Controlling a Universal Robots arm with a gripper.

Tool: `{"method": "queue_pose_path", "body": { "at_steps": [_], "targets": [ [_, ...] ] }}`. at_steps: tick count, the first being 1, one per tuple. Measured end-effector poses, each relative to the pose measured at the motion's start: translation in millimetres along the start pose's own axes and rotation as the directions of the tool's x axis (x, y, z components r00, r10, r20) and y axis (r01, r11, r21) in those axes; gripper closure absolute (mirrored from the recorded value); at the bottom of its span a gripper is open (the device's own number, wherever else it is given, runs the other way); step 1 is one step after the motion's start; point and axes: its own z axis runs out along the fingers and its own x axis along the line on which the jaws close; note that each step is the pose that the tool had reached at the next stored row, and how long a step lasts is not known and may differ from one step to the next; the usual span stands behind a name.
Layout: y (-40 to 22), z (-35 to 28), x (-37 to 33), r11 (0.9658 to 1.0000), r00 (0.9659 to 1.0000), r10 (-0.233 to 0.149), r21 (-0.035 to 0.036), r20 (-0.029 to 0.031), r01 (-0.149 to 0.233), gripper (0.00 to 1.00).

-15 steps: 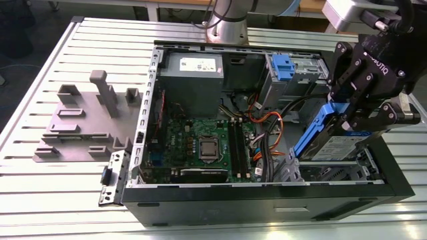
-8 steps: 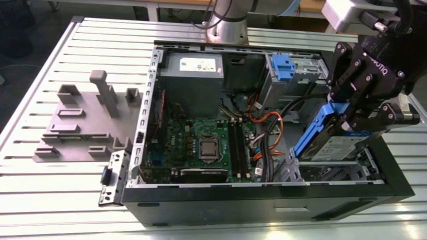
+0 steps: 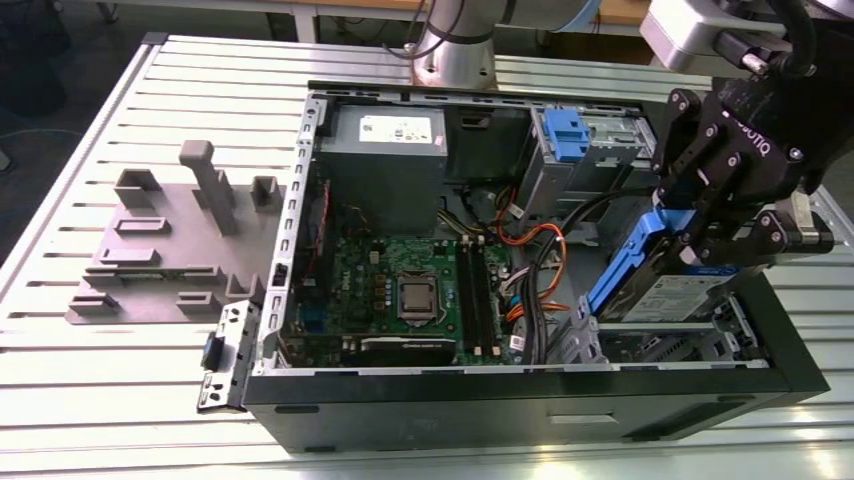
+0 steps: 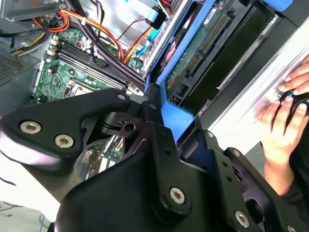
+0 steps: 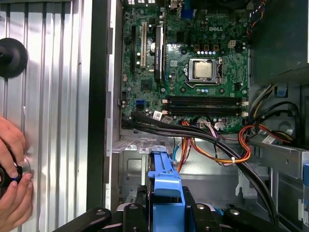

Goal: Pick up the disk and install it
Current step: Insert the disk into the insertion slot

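Slatted table [image 3: 80,400] holds open case [image 3: 534,405], gripper [image 3: 718,242] clasping disk [image 3: 681,296] partly inside.

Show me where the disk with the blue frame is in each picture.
Exterior view: the disk hangs tilted at the exterior view's right, over the case.
Second wrist view: its blue edge runs beside the cables.
First wrist view: its blue frame sits near the cables.
Shared landmark: the green board.

Disk [image 3: 674,295] frame: smooth blue plastic
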Motion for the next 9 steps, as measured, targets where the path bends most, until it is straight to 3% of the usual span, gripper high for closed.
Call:
{"method": "queue_pose_path", "body": {
  "at_steps": [9],
  "targets": [
    [-0.1,5.3,-0.1,1.0,1.0,0.0,0.0,0.0,0.0,0.64]
  ]
}}
